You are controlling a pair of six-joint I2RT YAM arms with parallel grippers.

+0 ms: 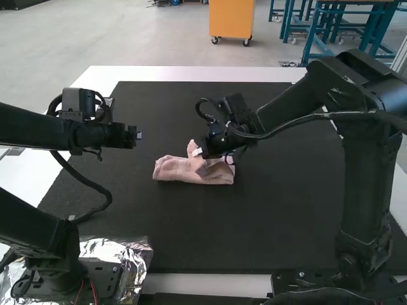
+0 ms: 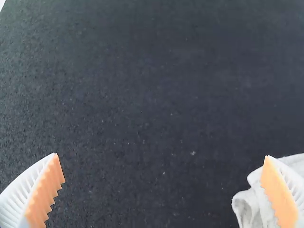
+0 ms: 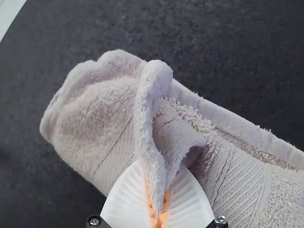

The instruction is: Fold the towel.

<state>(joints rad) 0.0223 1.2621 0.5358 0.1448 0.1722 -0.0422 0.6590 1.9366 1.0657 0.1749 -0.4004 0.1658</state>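
The pink towel (image 1: 184,170) lies as a narrow folded bundle near the middle of the dark mat, with one flap raised. My right gripper (image 1: 202,154) is at that raised flap. In the right wrist view, my right gripper (image 3: 159,204) is shut on the flap's edge, and the rest of the towel (image 3: 95,118) spreads out beneath. My left gripper (image 1: 137,135) hangs over the mat to the left of the towel. The left wrist view has my left gripper (image 2: 164,190) wide open with nothing between its pads, and a towel corner (image 2: 254,202) behind one finger.
A dark mat (image 1: 254,222) covers most of the white table (image 1: 191,74). Crumpled foil (image 1: 121,251) lies by the left arm's base. The right arm reaches across the mat's right half, and a black cable loops down beside the left arm.
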